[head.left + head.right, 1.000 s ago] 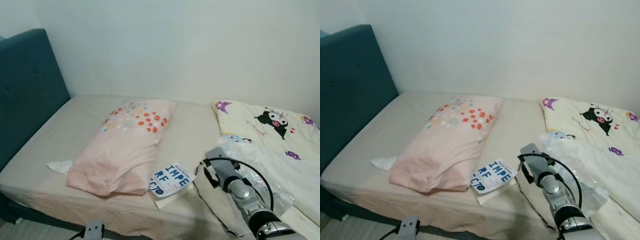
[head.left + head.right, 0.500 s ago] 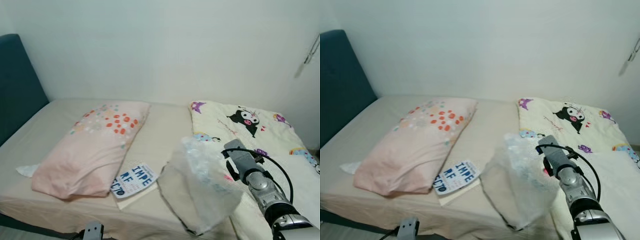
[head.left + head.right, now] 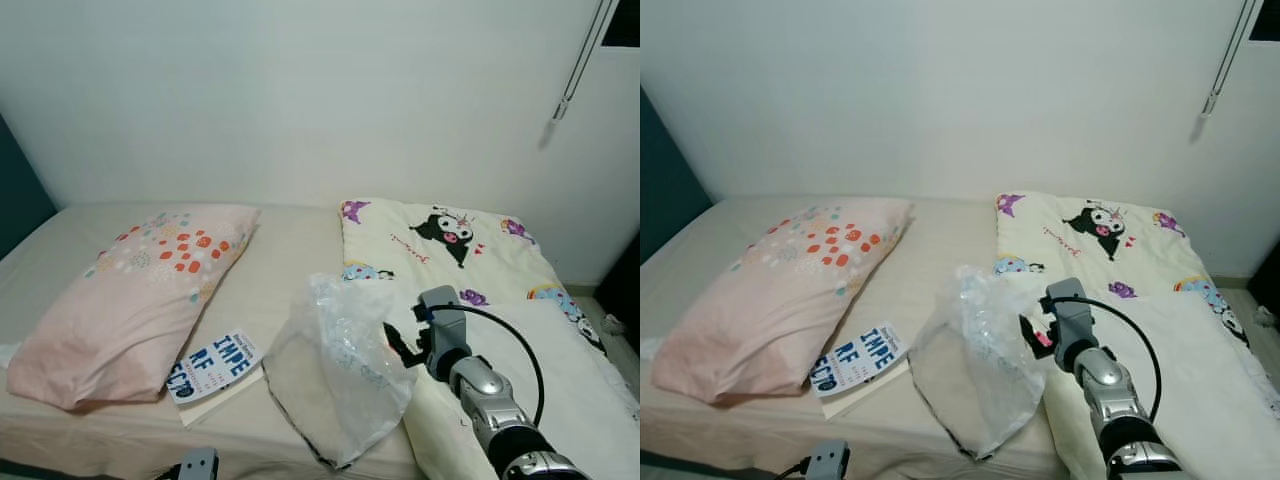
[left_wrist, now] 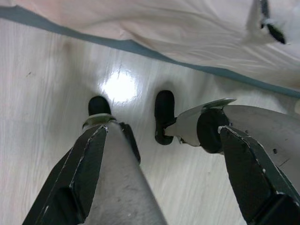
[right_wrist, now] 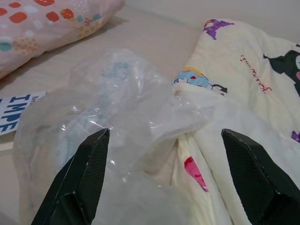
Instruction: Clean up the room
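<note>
Nearby, pillow (image 3: 130, 285) and booklet (image 3: 212, 364) flank plastic bag (image 3: 345, 375).

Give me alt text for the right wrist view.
The open right gripper faces a crumpled clear plastic bag lying on the bed. A cartoon-print blanket lies beside it, a pink dotted pillow beyond.

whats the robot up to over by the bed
The robot stands at the bed with its right gripper open at a crumpled clear plastic bag lying on the mattress edge beside the cartoon-print quilt. A pink pillow and a printed booklet lie to the left. The left gripper hangs open over the floor.
</note>
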Robot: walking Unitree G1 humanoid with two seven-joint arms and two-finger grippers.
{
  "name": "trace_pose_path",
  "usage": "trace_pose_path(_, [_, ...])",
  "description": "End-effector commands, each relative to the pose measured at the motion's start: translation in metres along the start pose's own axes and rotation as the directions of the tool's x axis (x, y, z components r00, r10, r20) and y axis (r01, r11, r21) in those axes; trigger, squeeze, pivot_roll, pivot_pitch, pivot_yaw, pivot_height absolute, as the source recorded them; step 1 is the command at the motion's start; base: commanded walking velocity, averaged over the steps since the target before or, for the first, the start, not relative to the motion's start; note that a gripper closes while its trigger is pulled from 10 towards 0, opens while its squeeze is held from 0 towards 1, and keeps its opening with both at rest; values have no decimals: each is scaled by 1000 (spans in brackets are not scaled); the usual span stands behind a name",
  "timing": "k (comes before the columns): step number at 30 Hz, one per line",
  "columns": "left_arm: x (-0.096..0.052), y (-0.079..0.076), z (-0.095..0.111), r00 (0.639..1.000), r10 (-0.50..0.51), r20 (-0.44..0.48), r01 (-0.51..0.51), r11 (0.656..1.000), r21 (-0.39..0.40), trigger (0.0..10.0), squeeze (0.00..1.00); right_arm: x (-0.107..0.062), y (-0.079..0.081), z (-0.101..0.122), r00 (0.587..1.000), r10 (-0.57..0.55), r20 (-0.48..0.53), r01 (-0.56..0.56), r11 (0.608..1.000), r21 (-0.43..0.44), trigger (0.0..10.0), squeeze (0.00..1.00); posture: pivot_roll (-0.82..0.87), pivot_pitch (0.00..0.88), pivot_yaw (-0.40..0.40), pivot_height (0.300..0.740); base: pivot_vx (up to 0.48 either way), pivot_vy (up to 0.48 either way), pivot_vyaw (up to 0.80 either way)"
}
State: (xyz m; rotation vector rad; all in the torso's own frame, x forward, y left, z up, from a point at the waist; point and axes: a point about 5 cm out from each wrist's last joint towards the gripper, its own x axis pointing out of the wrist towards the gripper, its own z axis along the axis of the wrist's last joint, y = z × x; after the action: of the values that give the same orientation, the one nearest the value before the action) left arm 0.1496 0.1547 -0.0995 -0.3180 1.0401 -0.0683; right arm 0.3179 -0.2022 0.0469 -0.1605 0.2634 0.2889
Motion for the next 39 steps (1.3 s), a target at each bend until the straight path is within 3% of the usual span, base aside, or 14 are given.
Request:
trace_pose_path(1, [-3,8,-2,1000,24,-7,-24,1000,17,10000,0,-1,7,-7,1000,17,-13,-16,1000,26,10000,0,-153,0,2,736,0,0,0])
trace_pose_path(8, [-4,10,-6,999,28,-16,-28,999,25,10000,0,-3,20,-27,992,35,-119,-33,999,21,10000,0,-142,0,13,736,0,0,0])
trace_pose_path(13, [-8,18,-14,999,31,-38,-28,997,68,10000,0,4,48,-35,975,107,-193,-112,994,-16,10000,0,-87,32,29,736,0,0,0])
trace_pose_path(17, [-12,27,-15,999,41,-36,-39,997,70,10000,0,6,45,-38,961,22,-276,-64,987,-146,10000,0,-65,47,34,736,0,0,0])
trace_pose_path(22, [-16,37,-17,997,66,-33,-64,996,61,10000,0,7,37,-38,950,-62,-306,16,988,-153,10000,0,-54,57,40,736,0,0,0])
trace_pose_path(23, [-17,38,-18,997,69,-34,-67,996,61,10000,0,6,33,-39,945,-88,-316,40,987,-156,0,0,-54,55,43,736,0,0,0])
trace_pose_path(27, [-17,38,-18,997,70,-33,-67,996,61,10000,0,3,24,-41,927,-153,-343,96,980,-177,0,0,-57,55,44,736,0,0,0])
trace_pose_path(30, [-13,30,-14,998,50,-24,-48,997,60,10000,0,-1,12,-44,901,-218,-374,156,970,-188,0,0,-74,41,39,736,0,0,0])
trace_pose_path(35, [-10,24,-10,999,35,-16,-33,997,64,10000,0,-2,8,-44,891,-236,-387,183,968,-171,0,0,-83,34,39,736,0,0,0])
trace_pose_path(39, [-7,18,-3,1000,24,-7,-23,997,71,10000,0,1,10,-40,907,-213,-364,212,976,-43,0,0,-104,5,40,736,0,0,0])
